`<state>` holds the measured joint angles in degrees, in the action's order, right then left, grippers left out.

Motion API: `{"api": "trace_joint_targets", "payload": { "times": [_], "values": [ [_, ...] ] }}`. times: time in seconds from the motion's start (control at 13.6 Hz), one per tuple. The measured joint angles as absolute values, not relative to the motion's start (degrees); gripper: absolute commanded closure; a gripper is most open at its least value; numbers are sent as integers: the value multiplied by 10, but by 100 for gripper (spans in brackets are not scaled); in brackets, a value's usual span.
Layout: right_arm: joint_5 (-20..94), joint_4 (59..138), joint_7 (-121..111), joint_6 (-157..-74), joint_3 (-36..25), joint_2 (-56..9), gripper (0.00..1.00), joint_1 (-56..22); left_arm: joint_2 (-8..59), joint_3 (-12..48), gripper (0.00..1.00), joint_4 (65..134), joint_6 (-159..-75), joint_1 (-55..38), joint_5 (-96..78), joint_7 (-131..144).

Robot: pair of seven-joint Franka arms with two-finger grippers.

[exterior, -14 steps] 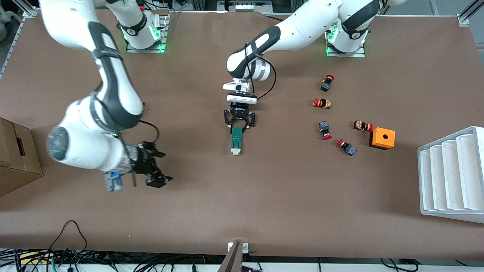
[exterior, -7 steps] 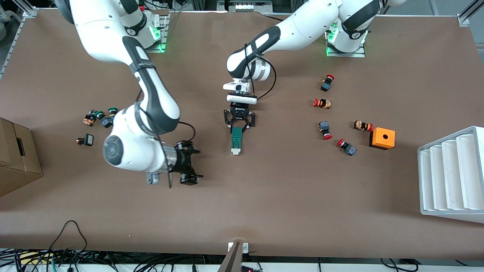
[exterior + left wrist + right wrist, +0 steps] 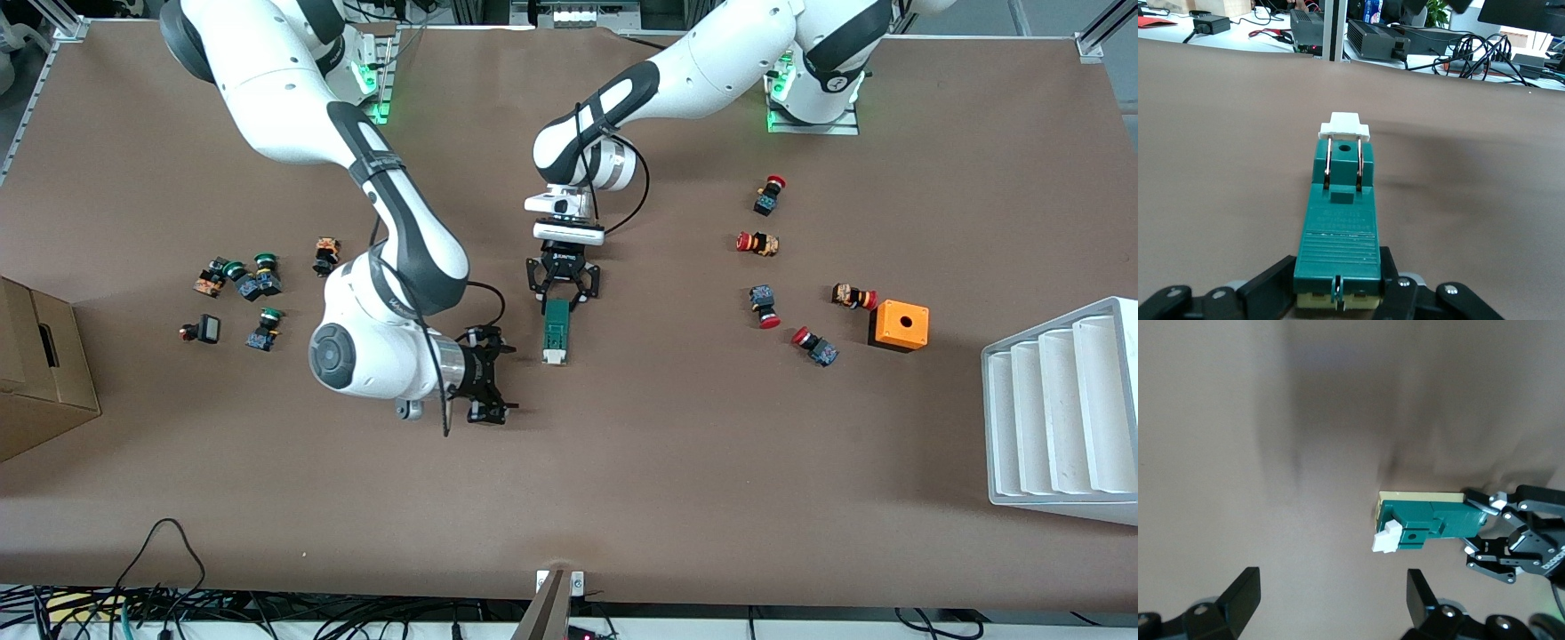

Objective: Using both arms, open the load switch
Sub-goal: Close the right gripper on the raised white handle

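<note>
The load switch, flat on the desk, is clamped at one end by the left pincer, while the released right pincer is poised beside it, its white slider unpulled

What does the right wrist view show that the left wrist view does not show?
Only the right wrist view shows the open right gripper and part of the left gripper from outside. Only the left wrist view shows cables and devices past the table's edge. Both show the load switch lying on the table, its white sliding piece at the free end, the left gripper shut on the other end.
</note>
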<state>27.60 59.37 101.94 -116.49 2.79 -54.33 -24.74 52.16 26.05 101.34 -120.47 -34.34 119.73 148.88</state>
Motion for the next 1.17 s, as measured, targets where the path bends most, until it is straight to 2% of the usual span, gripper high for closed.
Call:
{"api": "trace_joint_targets", "payload": {
  "times": [0.22,0.73,1.17],
  "values": [
    [276,588,1046,-1180,28,-560,10,-267,522,261,77,1013,-1205,-343,1197,1489],
    [254,585,1060,-1207,27,-586,37,-296,522,261,77,1013,-1205,-343,1197,1489],
    [235,585,1063,-1208,27,-594,43,-312,522,261,77,1013,-1205,-343,1197,1489]
  ]
}}
